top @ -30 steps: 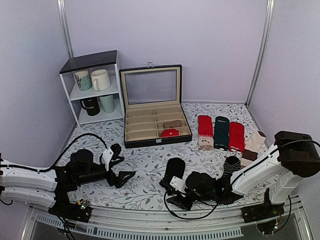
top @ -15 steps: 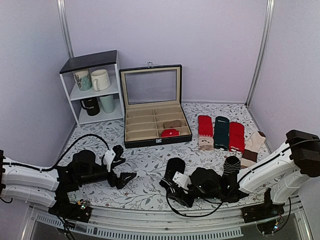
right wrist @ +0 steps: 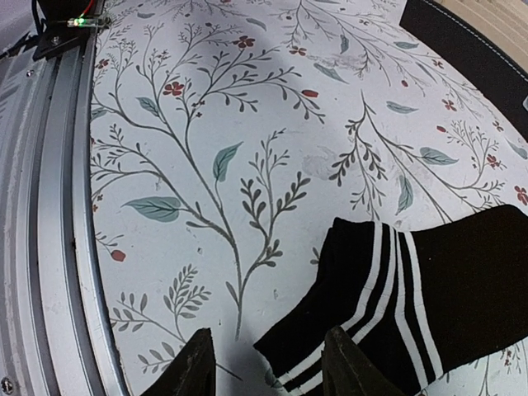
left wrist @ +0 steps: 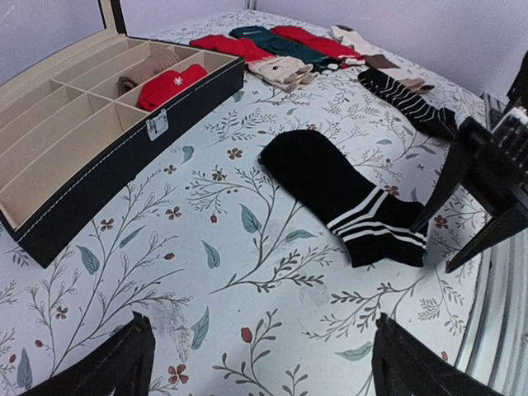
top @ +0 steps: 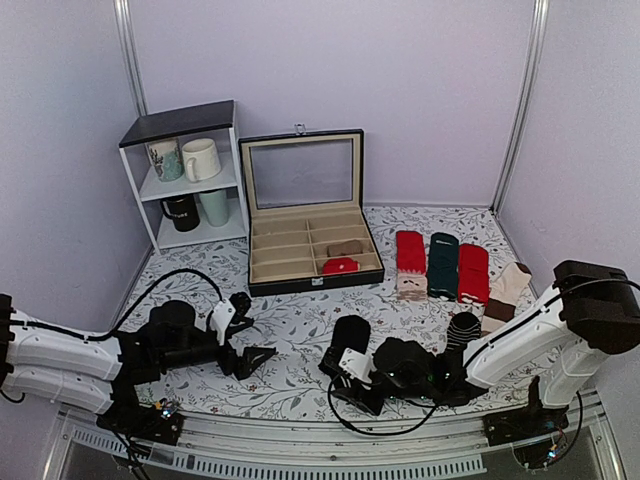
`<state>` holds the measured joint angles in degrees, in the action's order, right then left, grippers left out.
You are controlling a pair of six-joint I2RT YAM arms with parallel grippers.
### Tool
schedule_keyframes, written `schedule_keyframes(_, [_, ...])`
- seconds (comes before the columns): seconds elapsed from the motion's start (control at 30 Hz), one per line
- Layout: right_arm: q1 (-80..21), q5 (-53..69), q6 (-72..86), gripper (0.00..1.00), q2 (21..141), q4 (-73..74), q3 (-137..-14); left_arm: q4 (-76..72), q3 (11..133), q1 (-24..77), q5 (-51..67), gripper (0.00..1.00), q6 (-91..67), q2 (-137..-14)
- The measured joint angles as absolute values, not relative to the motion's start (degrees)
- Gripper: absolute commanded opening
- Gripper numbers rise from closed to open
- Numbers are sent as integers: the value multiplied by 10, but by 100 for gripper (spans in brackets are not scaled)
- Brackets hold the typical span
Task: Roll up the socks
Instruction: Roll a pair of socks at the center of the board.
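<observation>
**Cuff end lined up; roll not begun**

Left hand (top: 252,327): jaws spread wide, nothing in them, hovering low over the worktop (top: 295,325) left of the socks (left wrist: 338,194).
Socks: black pair lying flat mid-worktop, toe far, white-banded cuff toward the near edge.
Right hand (right wrist: 268,363): half spread, not clamped, fingers straddling the near cuff corner.

Risks:
- Closing here may catch only the corner, or only the top sock. The roll would then start skewed or the layers would split.
- The left hand is apart from the fabric, so nothing pins the toe and the pair may slide instead of rolling.
- A low pass could shove the cuff toward the metal rail (right wrist: 49,206).

Room:
- Bare worktop lies left of the socks, between the hands.
- The compartment box (top: 310,255) sits well apart, far side.
- The striped sock (left wrist: 408,99) lies near on the right, which is the tight side.
</observation>
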<state>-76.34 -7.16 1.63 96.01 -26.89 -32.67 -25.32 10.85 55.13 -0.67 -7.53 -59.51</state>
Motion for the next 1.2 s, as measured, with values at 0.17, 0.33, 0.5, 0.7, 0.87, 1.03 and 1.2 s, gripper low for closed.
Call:
schedule_keyframes(0.17, [-763,-72,12,45,977,-277,-329,-259,109,552,-7,92,-75,-603])
schedule_keyframes(0.33, [-763,-73,16,40,1004,-293,-330,-259,109,553,-7,92,-75,-608])
schedule_keyframes(0.5, [-761,-74,36,17,1008,-303,-329,-259,109,555,-7,92,-75,-608])
schedule_keyframes(0.7, [-761,-85,69,7,1009,-308,-326,-258,109,555,-7,92,-75,-602])
schedule_keyframes(0.87, [-761,-84,95,0,1009,-302,-327,-259,109,559,1,92,-65,-595])
schedule_keyframes(1.03, [-745,-42,120,0,1009,-294,-333,-268,109,579,58,92,-27,-579])
schedule_keyframes(1.2, [-700,48,157,0,1011,-294,-333,-298,108,606,128,89,17,-572])
